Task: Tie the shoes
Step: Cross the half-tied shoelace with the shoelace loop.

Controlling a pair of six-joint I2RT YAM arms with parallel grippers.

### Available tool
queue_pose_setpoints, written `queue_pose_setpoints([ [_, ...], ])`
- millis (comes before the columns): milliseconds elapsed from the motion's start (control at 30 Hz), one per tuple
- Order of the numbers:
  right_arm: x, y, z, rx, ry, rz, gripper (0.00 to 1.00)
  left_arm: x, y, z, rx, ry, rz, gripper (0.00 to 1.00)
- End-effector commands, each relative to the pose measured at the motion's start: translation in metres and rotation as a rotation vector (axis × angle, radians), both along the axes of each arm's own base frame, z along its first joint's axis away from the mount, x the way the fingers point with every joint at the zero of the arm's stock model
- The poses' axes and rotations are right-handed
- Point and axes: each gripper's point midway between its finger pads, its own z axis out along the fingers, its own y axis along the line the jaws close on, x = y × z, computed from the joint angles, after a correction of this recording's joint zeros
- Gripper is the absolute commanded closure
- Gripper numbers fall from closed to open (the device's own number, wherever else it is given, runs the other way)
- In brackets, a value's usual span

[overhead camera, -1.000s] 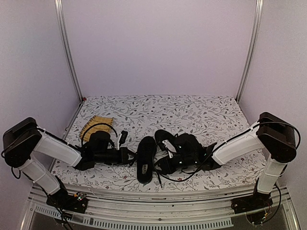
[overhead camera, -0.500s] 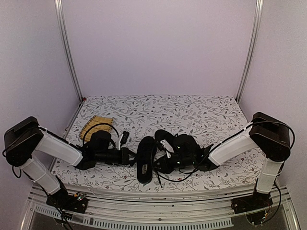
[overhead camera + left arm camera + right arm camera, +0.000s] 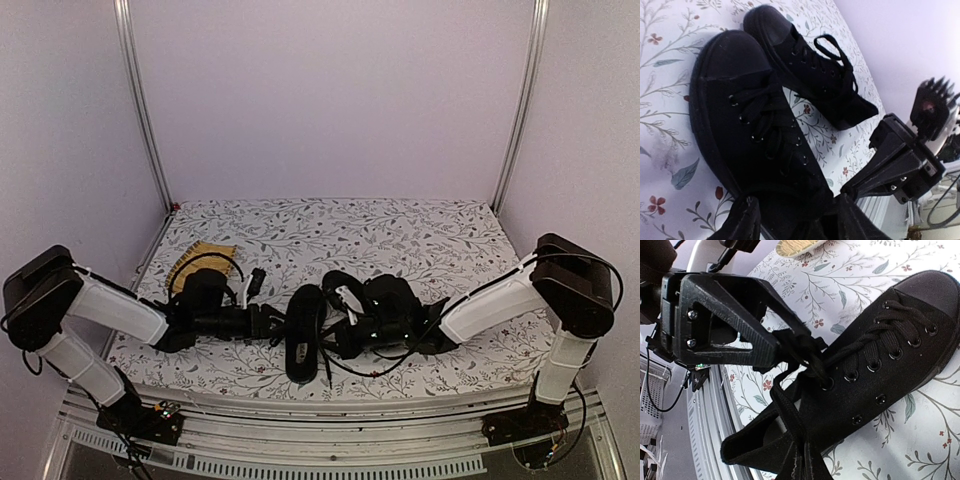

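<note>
On the floral table (image 3: pixel 400 235), black shoes (image 3: pixel 303 340)

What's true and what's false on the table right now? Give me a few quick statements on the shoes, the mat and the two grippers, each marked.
1. Both shoes stand sole-down, side by side, toes pointing the same way. True.
2. The yellow mat lies under the shoes. False: it lies apart from them, further back and to the left.
3. The left gripper has its tip at the top eyelets of a shoe. True.
4. The right gripper is parked off at the right edge. False: it is in beside the shoes, near the middle front.
5. The laces are tied in a finished bow. False: no bow shows, and loose strands trail off the shoe.
</note>
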Motion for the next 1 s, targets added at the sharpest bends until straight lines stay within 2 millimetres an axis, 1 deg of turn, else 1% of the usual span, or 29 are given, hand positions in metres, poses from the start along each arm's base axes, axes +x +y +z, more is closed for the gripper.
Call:
queue_pose_setpoints([
  [0,0.007,0.005,0.032,0.040,-0.044,-0.004,0.98,0.014,0.020,0.015,0.027,-0.064,0.046,0.43],
  [67,0.006,0.005,0.031,0.026,-0.035,0.001,0.98,0.018,0.027,0.018,0.048,-0.077,0.055,0.40],
  [133,0.006,0.006,0.030,0.020,-0.030,0.006,0.98,0.021,0.030,0.018,0.060,-0.084,0.051,0.39],
  [200,0.006,0.008,0.031,0.018,-0.024,0.007,0.98,0.020,0.027,0.016,0.060,-0.080,0.008,0.43],
  [267,0.006,0.009,0.031,0.014,-0.018,0.006,0.98,0.018,0.021,0.014,0.056,-0.063,-0.036,0.51],
  [333,0.007,0.009,0.030,0.010,-0.016,0.005,0.98,0.015,0.014,0.014,0.038,-0.061,-0.077,0.57],
  [533,0.007,0.010,0.027,0.000,-0.006,0.000,0.98,0.013,0.005,0.013,0.009,-0.058,-0.133,0.61],
  [700,0.007,0.010,0.026,-0.002,-0.001,-0.004,0.98,0.010,0.003,0.011,-0.001,-0.051,-0.148,0.59],
  [800,0.007,0.010,0.025,-0.003,0.001,-0.003,0.98,0.007,0.002,0.016,-0.025,-0.063,-0.154,0.47],
  [833,0.007,0.010,0.025,-0.003,0.002,-0.003,0.98,0.007,0.002,0.017,-0.030,-0.068,-0.152,0.45],
  [967,0.007,0.010,0.025,-0.001,0.003,-0.001,0.98,0.004,0.005,0.021,-0.049,-0.088,-0.148,0.44],
])
